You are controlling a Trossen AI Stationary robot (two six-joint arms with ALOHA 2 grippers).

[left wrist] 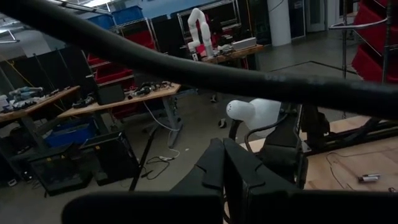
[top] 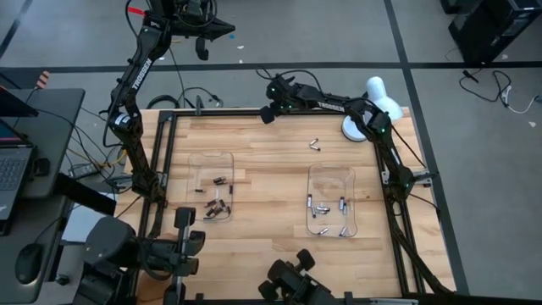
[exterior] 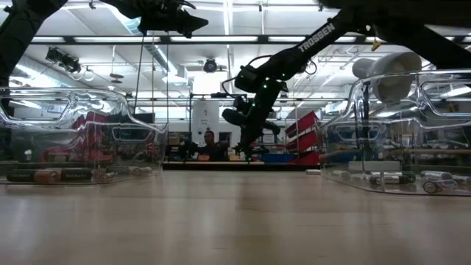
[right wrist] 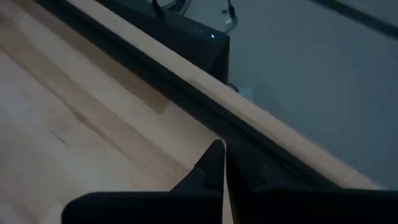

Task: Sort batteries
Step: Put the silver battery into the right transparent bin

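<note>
From above, two clear trays lie on the surface [top: 271, 152]: the left tray [top: 212, 185] holds about seven dark batteries [top: 218, 206], the right tray [top: 331, 200] about eight silver batteries [top: 322, 211]. Two loose batteries [top: 314, 143] lie toward 12 o'clock, with open wood around them. The left end effector [top: 227, 28], clenched and empty, is beyond the far edge; the right end effector [top: 274, 90], also clenched and empty, is over that edge. In the low view tray glare blurs the exact count.

Bare bench [top: 271, 182] lies open between the two clear trays, left tray [top: 212, 161] at nine o'clock, right tray [top: 330, 174] at three; two loose batteries [top: 314, 144] obstruct toward one o'clock.
</note>
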